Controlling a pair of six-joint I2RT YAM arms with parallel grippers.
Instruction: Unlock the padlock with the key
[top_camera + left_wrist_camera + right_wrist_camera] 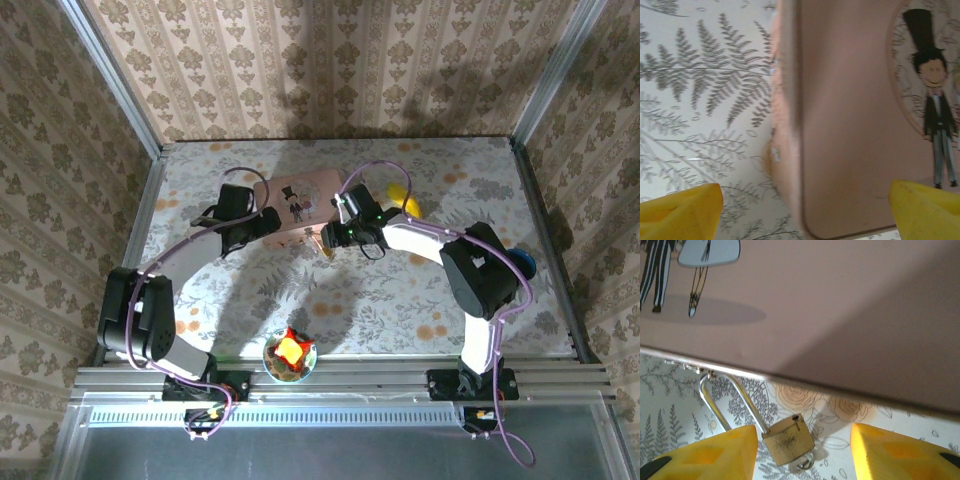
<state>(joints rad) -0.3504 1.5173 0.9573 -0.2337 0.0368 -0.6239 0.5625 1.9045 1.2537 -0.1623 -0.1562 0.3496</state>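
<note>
Hooked on the box edge, the padlock, probably light and slick, lies between the open jaws of the right gripper, best pinched across its flat brass body, while the left gripper gapes wide astride the box.

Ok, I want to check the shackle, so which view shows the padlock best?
Right wrist view: the padlock is close and sharp, brass body and silvery shackle hanging off the pink box. Top external shows it as a tiny gold speck at the box's near edge; left wrist looks at the box's lid and side.
</note>
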